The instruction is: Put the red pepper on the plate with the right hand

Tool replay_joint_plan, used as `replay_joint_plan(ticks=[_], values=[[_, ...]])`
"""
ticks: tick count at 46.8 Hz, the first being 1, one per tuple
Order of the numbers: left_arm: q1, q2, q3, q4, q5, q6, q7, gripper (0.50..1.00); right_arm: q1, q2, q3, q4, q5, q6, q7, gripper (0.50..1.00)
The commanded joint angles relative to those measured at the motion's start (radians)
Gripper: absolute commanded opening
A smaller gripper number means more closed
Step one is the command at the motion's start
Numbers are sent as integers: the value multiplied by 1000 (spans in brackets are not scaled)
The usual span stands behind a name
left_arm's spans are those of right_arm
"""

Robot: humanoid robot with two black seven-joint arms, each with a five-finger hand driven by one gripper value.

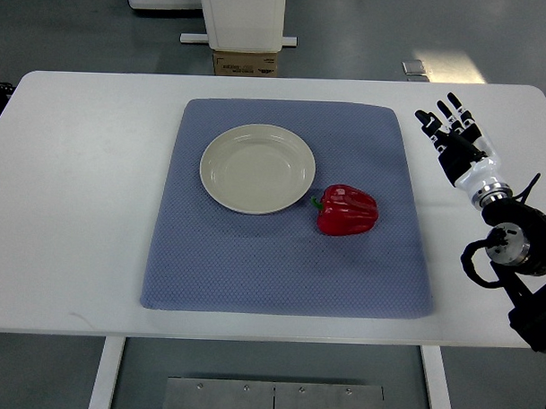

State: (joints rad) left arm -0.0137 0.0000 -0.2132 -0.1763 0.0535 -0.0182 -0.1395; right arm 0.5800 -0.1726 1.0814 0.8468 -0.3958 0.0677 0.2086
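At the near right corner of the tabletop, the right arm is coming in from the right edge and angling up and away toward its right hand, which is hovering over bare white surface just off the blue mat. Its fingers are extending straight and slightly fanned, gripping nothing. The red pepper is lying on its side on the mat, well to the left of the hand and a little nearer the robot, stem pointing toward the plate. To do this step well, the hand is probably needing to swing left, come down over the pepper's broad body and wrap the fingers around its width, avoiding the stem. The plate is sitting empty just beyond the pepper, farther left still, so the carry is looking short. The left arm is not showing.
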Motion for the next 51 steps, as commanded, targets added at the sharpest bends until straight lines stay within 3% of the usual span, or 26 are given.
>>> replay_joint_plan(ticks=[1, 51], values=[[0, 0, 0, 0, 0, 0, 0, 1000, 0, -1, 0, 0, 0, 0, 0, 1000], [0, 0, 0, 0, 0, 0, 0, 1000, 3, -4, -3, 0, 0, 3, -6, 1000]])
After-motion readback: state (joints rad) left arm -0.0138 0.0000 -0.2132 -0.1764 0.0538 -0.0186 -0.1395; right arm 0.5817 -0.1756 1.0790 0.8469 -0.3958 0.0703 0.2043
